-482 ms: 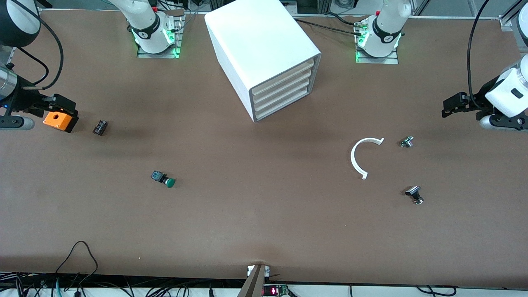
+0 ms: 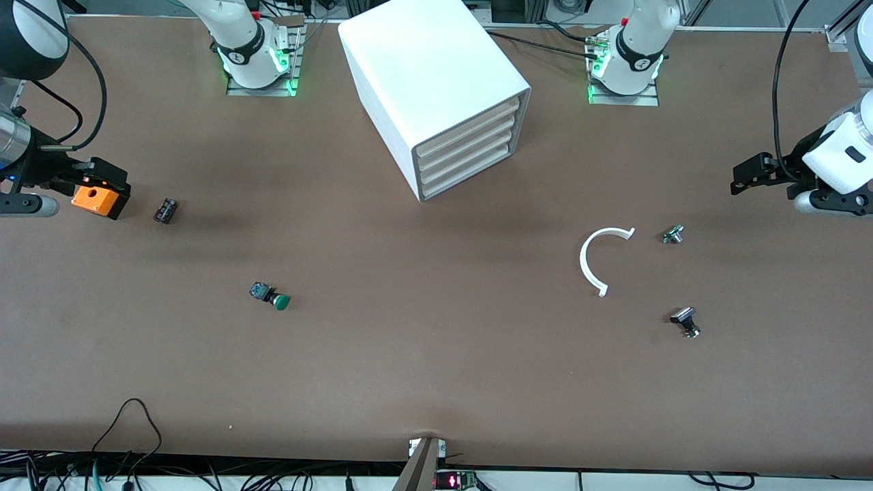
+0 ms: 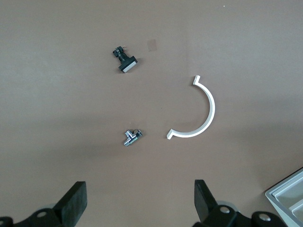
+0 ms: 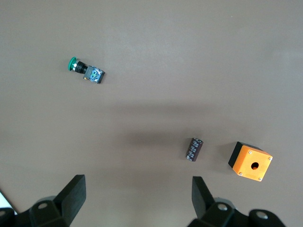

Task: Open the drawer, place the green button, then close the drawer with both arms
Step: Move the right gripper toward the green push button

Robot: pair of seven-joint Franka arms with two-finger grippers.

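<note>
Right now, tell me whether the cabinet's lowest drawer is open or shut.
Shut. The lowest drawer sits flush with the three drawer fronts above it in the white cabinet; none is pulled out.

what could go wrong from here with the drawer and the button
The bottom drawer is shut, with slim fronts stacked close above it, so a gripper could catch the wrong one. The cabinet stands loose on the table and might slide when pulled. The button is small, lies on its side and may roll or slip from the open right gripper. The left gripper is open too, over small parts.
</note>
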